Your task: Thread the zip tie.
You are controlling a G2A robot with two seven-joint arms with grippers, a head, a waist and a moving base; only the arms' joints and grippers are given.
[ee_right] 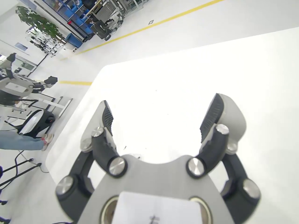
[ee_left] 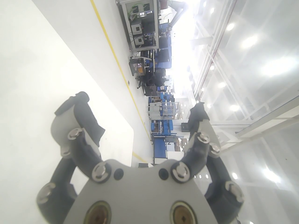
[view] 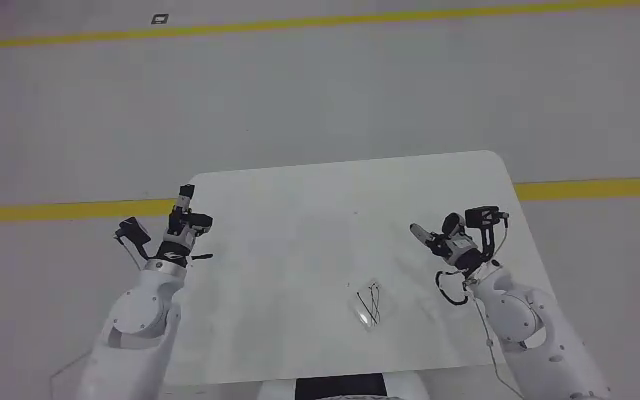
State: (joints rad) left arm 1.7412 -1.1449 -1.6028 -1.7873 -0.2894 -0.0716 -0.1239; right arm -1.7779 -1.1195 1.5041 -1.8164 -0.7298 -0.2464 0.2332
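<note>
A thin zip tie (view: 370, 302) is lying near the front edge of the white table (view: 300, 220). The left gripper (ee_left: 140, 106) and the right gripper (ee_right: 161, 106) are hovering on either side of it, fingers spread and empty. Threading probably isn't starting yet. The next move is likely calling for a low, precise pinch.

The top view looks down on the whole surface (view: 320, 220). Wrist views sit close behind the left hand (ee_left: 139, 102) and right hand (ee_right: 161, 100); all share the surface.
</note>
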